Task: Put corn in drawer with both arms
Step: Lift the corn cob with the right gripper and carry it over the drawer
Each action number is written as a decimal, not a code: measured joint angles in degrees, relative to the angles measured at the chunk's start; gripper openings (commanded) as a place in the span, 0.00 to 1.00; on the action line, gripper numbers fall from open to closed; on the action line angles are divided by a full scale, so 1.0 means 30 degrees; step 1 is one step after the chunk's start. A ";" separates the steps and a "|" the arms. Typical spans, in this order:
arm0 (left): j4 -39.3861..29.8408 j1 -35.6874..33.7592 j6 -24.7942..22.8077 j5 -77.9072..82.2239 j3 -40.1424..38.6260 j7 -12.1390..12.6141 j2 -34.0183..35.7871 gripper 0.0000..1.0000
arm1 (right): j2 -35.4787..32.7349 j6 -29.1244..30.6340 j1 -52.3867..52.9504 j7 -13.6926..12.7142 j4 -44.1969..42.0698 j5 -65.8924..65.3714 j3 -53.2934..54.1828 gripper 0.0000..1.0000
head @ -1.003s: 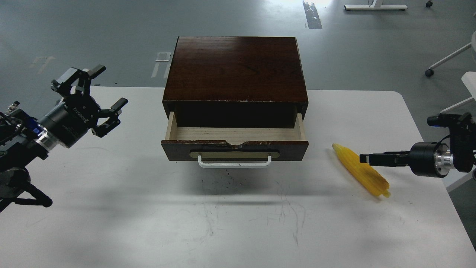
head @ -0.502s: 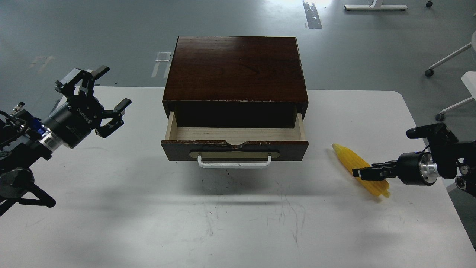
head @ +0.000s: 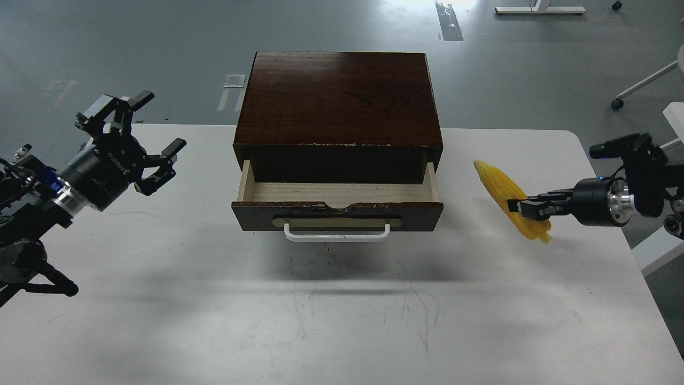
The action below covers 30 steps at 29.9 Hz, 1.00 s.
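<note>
The yellow corn [head: 502, 190] hangs tilted in the air to the right of the drawer, clear of the table. My right gripper [head: 521, 207] is shut on the corn near its lower thick end. The drawer [head: 337, 200] of the dark brown wooden box [head: 339, 99] stands pulled open, with its pale wood interior bare and its white bar handle [head: 336, 234] facing me. My left gripper [head: 144, 140] is open and empty, held above the table to the left of the drawer.
The box stands at the back middle of the white table [head: 331, 321]. Office chair legs [head: 641, 85] and a white chair part [head: 674, 115] stand off the table's right side. The grey floor lies beyond the far edge.
My right gripper went down onto the corn, shut on it and lifted it up off the table. My left gripper barely moved.
</note>
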 measured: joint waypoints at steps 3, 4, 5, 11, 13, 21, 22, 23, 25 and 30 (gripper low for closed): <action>0.0000 -0.0019 -0.0004 0.0000 -0.0017 0.0000 0.0016 0.99 | -0.0364 0.0118 0.3048 0.0001 0.0605 0.0091 -0.0093 0.00; 0.0000 -0.0019 -0.0005 0.0000 -0.0023 0.0000 0.0018 0.99 | -0.0383 0.0172 0.3991 0.0000 0.0716 0.0096 -0.0160 0.00; 0.0000 -0.0019 -0.0005 0.0000 -0.0064 0.0000 0.0019 0.99 | -0.0346 0.0204 0.5032 -0.0002 0.0858 0.0110 -0.0274 0.00; -0.0035 -0.0040 -0.0015 -0.0001 -0.0251 0.0000 0.0107 0.99 | 0.1877 0.0268 0.9650 -0.0003 0.2373 0.0094 -0.2507 0.00; -0.0079 -0.0046 -0.0016 0.0001 -0.0281 0.0000 0.0157 0.99 | 0.3009 0.0261 1.0903 -0.0003 0.2775 0.0030 -0.3413 0.00; -0.0151 -0.0046 -0.0006 -0.0001 -0.0356 0.0000 0.0710 0.99 | 0.7702 0.0003 1.2983 -0.0002 0.3228 -0.1165 -0.5517 0.00; -0.0162 -0.0046 -0.0005 -0.0001 -0.0357 0.0000 0.0766 0.99 | 0.8199 -0.0051 1.3032 0.0002 0.3222 -0.1428 -0.5657 0.00; -0.0178 -0.0045 -0.0006 0.0000 -0.0360 0.0000 0.0816 0.99 | 0.8554 -0.0119 1.3052 0.0002 0.3204 -0.1626 -0.5742 0.00; -0.0178 -0.0045 -0.0003 -0.0001 -0.0367 0.0000 0.0916 0.99 | 0.9471 -0.0600 1.3092 0.0000 0.3052 -0.2060 -0.6247 0.00; -0.0193 -0.0046 -0.0004 -0.0001 -0.0370 0.0000 0.1121 0.99 | 1.1204 -0.2603 1.3006 -0.0001 0.2287 -0.2539 -0.8170 0.00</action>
